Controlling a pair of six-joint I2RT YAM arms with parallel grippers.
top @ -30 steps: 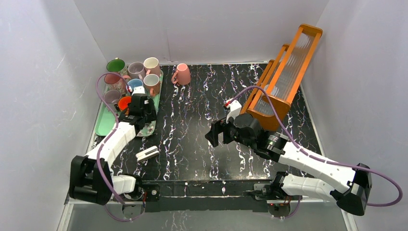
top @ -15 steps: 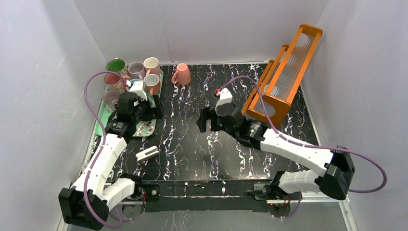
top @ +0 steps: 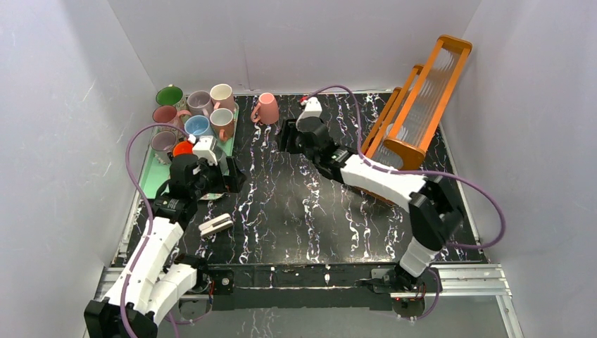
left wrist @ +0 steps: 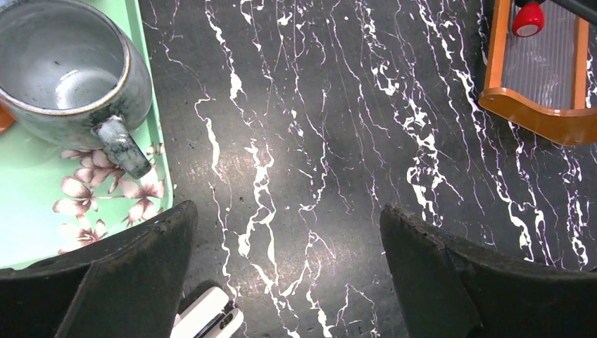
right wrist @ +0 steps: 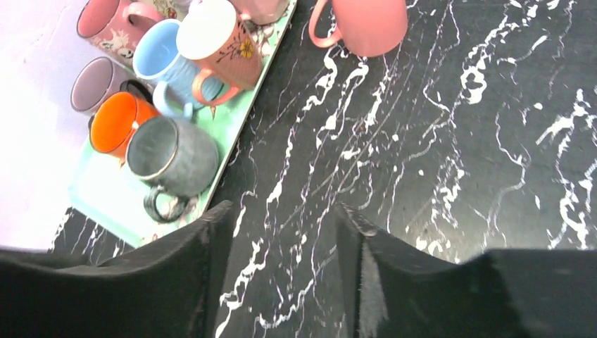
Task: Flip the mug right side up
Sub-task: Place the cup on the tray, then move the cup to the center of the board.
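In the top view, the pink mug stood mouth-down on the black marbled table, toward the far edge and just right of the green tray. The tray carried a cluster of upright mugs along the left side. The right gripper reached far and left across the table and hung near the pink mug without touching it. The left gripper hovered at the near right edge of the tray. How far either pair of fingers stood apart could not be read from above. An orange rack leaned against the right wall, and a small white clip lay on the table near the left arm.

In the left wrist view, the left gripper was spread wide and held nothing, with bare table between its fingers. A grey mug sat upright on the tray at the left, and the rack's base showed at the right.

In the right wrist view, the right gripper was parted and empty above the table. The pink mug stood beyond it, base up, with its handle to the left. It was just beside the tray, where the grey mug and an orange-lined mug stood.
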